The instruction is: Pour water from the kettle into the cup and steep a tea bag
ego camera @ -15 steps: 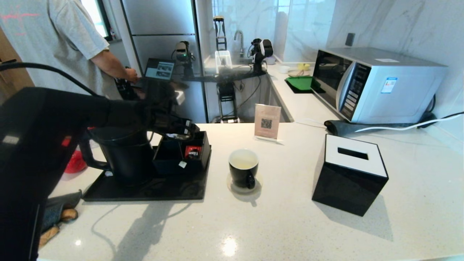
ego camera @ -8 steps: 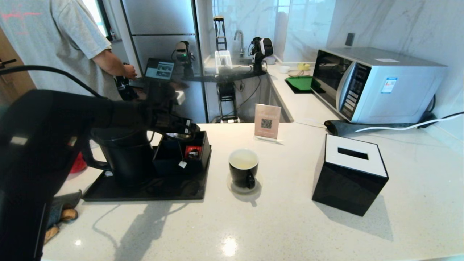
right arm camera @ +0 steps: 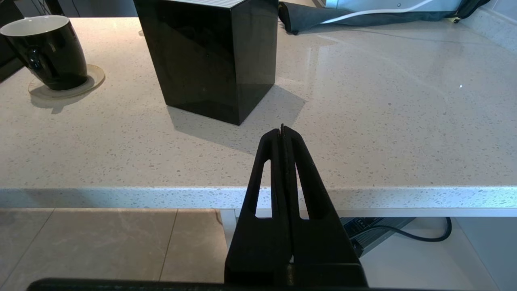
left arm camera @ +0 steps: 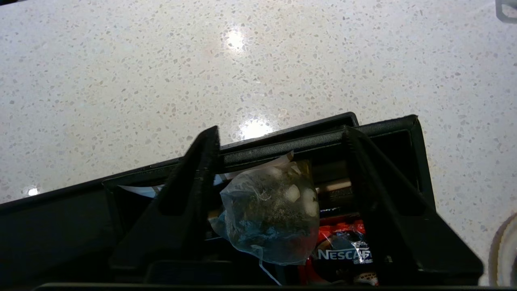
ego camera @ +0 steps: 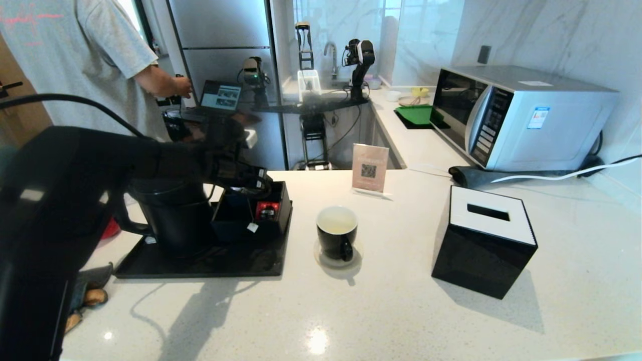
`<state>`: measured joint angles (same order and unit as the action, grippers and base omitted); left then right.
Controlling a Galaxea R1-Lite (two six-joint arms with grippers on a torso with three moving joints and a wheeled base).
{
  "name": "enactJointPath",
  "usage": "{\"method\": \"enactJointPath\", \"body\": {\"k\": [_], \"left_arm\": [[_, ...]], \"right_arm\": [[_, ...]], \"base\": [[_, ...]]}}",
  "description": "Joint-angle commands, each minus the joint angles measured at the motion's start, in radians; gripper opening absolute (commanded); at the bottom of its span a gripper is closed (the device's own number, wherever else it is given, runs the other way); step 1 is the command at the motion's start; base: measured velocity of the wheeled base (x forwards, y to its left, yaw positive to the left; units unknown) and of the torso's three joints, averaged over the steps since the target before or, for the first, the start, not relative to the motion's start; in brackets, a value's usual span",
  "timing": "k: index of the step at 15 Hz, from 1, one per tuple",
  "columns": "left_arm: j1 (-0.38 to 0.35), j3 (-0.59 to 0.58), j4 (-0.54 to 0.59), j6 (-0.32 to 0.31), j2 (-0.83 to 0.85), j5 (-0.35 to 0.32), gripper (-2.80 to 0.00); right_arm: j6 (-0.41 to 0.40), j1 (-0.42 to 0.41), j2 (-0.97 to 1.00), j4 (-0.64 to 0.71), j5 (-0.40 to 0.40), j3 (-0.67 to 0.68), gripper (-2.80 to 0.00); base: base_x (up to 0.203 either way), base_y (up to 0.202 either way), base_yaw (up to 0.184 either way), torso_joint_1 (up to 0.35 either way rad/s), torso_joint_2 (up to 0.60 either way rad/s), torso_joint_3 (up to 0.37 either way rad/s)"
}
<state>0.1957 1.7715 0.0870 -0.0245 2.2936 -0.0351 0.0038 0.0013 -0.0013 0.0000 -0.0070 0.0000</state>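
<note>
My left gripper (left arm camera: 280, 131) reaches down into the black organiser box (left arm camera: 282, 149) on the tray, next to the kettle (ego camera: 173, 215). Its fingers are open, one on either side of the tea bag (left arm camera: 270, 214), a translucent pouch of dark leaves; a gap shows on one side. In the head view the left gripper (ego camera: 258, 180) hangs over the box, and the tea bag's small tag (ego camera: 252, 227) hangs down the box front. The black cup (ego camera: 337, 233) stands on a coaster, holding pale water (ego camera: 337, 221). My right gripper (right arm camera: 282, 128) is shut and empty, low at the counter's front edge.
A red Nescafe packet (left arm camera: 343, 250) lies in the box beside the tea bag. The black tray (ego camera: 200, 265) carries kettle and box. A black tissue box (ego camera: 484, 240) stands right of the cup, with a QR sign (ego camera: 369, 168) and a microwave (ego camera: 521, 115) behind. A person (ego camera: 75, 50) stands at far left.
My left arm has shifted slightly over the black box. The cup, kettle and tissue box have not moved.
</note>
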Motion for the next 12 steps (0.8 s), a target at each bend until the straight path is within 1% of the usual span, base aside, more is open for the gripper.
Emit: {"method": "enactJointPath", "body": {"k": [1, 6, 12], "left_arm": [[-0.002, 0.006, 0.000, 0.003, 0.003, 0.000, -2.80], [-0.009, 0.008, 0.000, 0.003, -0.002, 0.000, -2.80], [-0.013, 0.006, 0.002, 0.003, -0.046, -0.001, -2.80]], "right_arm": [[0.001, 0.000, 0.001, 0.000, 0.000, 0.000, -2.80], [0.001, 0.000, 0.001, 0.000, -0.001, 0.000, -2.80], [0.001, 0.000, 0.001, 0.000, -0.001, 0.000, -2.80]], "base": [[0.000, 0.000, 0.000, 0.000, 0.00, 0.000], [0.000, 0.000, 0.000, 0.000, 0.00, 0.000], [0.000, 0.000, 0.000, 0.000, 0.00, 0.000]]}}
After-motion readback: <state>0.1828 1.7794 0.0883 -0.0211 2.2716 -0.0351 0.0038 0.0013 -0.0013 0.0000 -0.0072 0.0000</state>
